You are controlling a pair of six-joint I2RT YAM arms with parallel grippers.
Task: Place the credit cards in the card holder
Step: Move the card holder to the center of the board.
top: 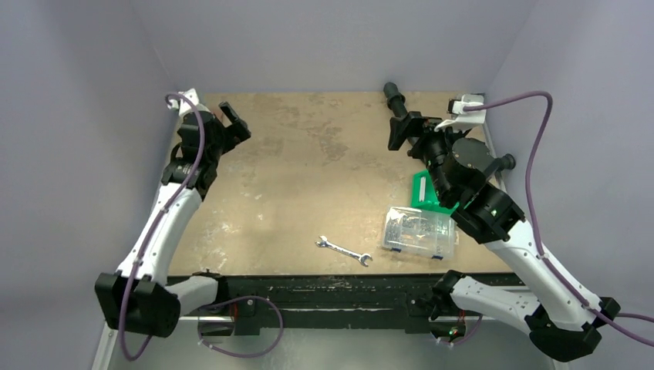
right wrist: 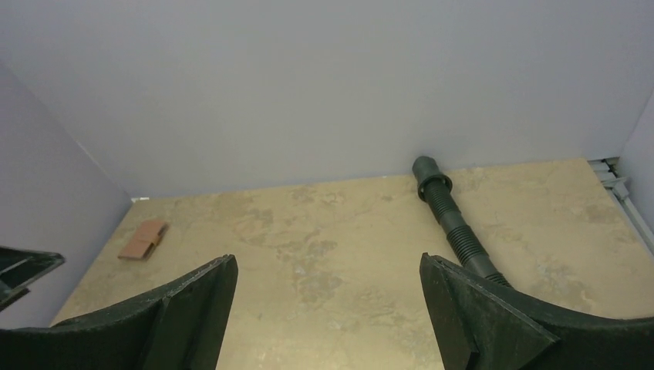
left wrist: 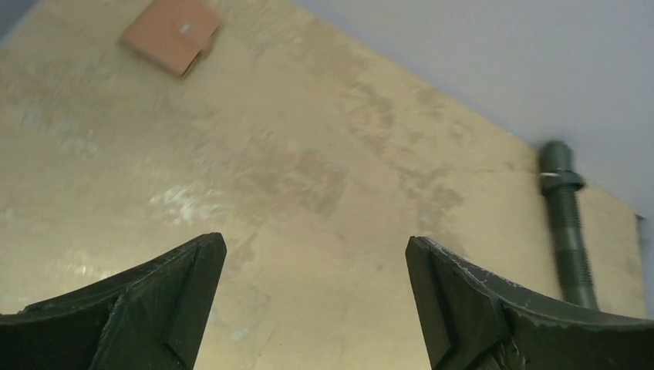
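Note:
The card holder (left wrist: 171, 35) is a small reddish-brown wallet lying folded on the tan table, far ahead and left of my left gripper (left wrist: 316, 243). The right wrist view shows the card holder (right wrist: 143, 240) near the left wall. From above it is hidden behind the left arm. My left gripper (top: 235, 123) hangs open and empty at the back left. My right gripper (top: 406, 132) hangs at the back right. Its fingers stand wide apart in its own view (right wrist: 328, 262), with bare table between them. The credit cards are out of view.
A black ribbed tool (top: 395, 96) lies at the back right, beside the right gripper. A green bin (top: 424, 193) sits partly under the right arm. A clear compartment box (top: 419, 231) and a wrench (top: 343, 250) lie near the front edge. Grey walls enclose three sides.

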